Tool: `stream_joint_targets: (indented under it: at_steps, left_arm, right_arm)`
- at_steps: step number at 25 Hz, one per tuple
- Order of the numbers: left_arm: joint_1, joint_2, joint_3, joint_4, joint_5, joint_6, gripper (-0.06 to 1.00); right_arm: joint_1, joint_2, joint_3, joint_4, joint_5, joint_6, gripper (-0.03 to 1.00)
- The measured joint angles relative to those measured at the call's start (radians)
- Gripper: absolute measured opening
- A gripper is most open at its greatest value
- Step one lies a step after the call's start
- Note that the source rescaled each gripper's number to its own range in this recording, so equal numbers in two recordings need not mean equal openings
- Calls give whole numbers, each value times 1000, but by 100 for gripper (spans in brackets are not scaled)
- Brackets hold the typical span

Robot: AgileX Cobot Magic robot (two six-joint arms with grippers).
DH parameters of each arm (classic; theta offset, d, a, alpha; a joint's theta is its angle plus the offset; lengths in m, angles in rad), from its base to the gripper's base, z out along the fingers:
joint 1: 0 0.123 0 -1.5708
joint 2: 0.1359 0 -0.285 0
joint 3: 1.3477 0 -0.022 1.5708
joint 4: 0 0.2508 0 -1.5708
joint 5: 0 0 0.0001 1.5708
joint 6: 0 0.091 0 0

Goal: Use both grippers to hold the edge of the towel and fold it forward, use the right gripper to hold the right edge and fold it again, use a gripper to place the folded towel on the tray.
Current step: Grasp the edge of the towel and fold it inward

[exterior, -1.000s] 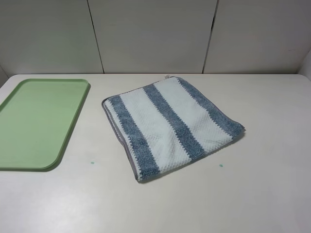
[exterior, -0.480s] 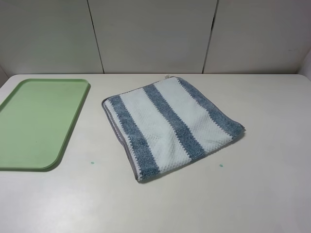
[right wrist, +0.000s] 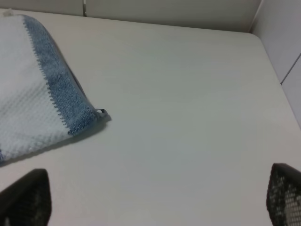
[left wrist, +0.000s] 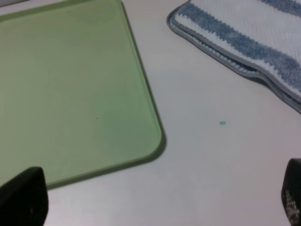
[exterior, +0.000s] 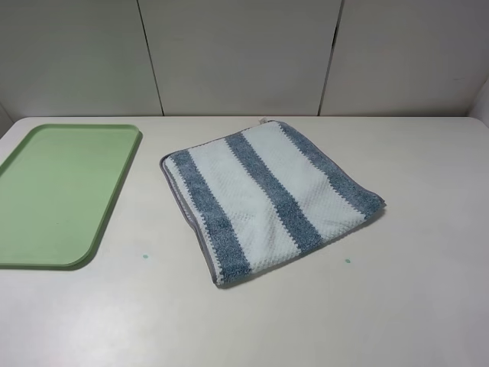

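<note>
From the high view, the towel (exterior: 267,199) lies flat in the middle of the tabletop (exterior: 428,306), turned at an angle, its blue-grey and white stripes running from far to near. The tray (exterior: 61,191) sits to its left, well apart from it and holding nothing. This view shows no arm at all, only two small teal dots (exterior: 144,256) on the tabletop near the towel's near corners.

The wrist views supply what the high one lacks. In the left wrist view, the left end effector (left wrist: 157,197) hangs above bare tabletop just beside the tray's near right corner, its two dark tips spread wide at the picture's corners with nothing between them. The same view shows the towel's grey hem (left wrist: 207,47) stacked in more than one layer, and one teal dot.

In the right wrist view, the right end effector (right wrist: 154,195) is likewise spread wide and holds nothing, over bare tabletop to the right of the towel. The towel's right part, whose near corner ends in a small grey loop (right wrist: 101,113), is all that shows of it there; the tray is out of that view.
</note>
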Motion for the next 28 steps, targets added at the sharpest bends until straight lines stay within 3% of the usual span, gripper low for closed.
stream_joint_targets:
  at_steps: [9,14,21,28]
  left_arm:
    - [0,0,0,0,0,0,100]
    - [0,18,0,0,0,0,99]
    - [0,194,-8,0,-2,14,98]
    - [-40,451,-132,-24,-24,97,98]
  right_arm:
    - [2,0,0,0,0,0,100]
    - [74,65,0,1,0,0,100]
    - [139,293,-70,1,-1,-29,100]
    - [173,484,-208,27,13,-64,100]
